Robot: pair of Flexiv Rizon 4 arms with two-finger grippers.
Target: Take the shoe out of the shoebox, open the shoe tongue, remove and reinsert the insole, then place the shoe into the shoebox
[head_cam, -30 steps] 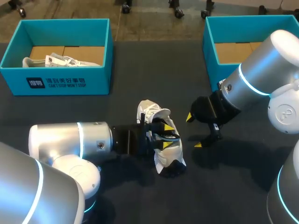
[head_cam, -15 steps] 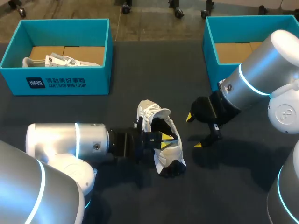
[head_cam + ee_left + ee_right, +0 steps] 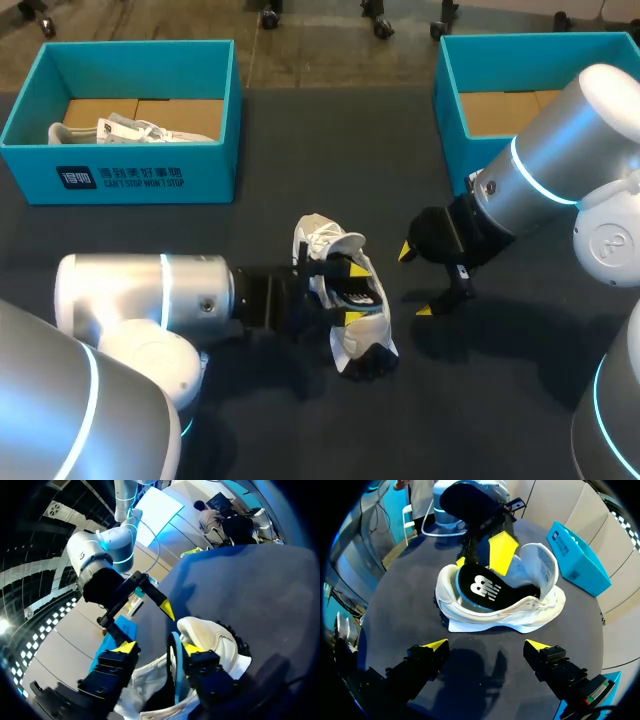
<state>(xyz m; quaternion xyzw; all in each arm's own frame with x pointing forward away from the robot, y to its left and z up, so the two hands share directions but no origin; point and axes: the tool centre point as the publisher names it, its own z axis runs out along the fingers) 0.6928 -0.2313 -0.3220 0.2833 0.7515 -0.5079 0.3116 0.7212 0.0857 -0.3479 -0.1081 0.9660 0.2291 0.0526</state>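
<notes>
A white shoe [image 3: 345, 305] stands upright in the middle of the dark table. Its black insole [image 3: 480, 587] with a white logo sits tilted in the shoe's opening, and its blue edge [image 3: 174, 672] stands up between my left gripper's fingers. My left gripper [image 3: 354, 293] is at the shoe's opening with its jaws about half open; one yellow fingertip [image 3: 502, 552] hangs over the opening, the other is at the opening's heel end. My right gripper [image 3: 415, 280] is open a short way to the shoe's right, holding nothing.
A blue shoebox [image 3: 120, 165] at the back left holds another white shoe [image 3: 130, 130]. A second blue shoebox [image 3: 470, 130] stands at the back right, behind my right arm. Bare table lies in front of the shoe.
My left gripper has spread its fingers somewhat wider at the shoe's opening. The right arm has stayed still.
</notes>
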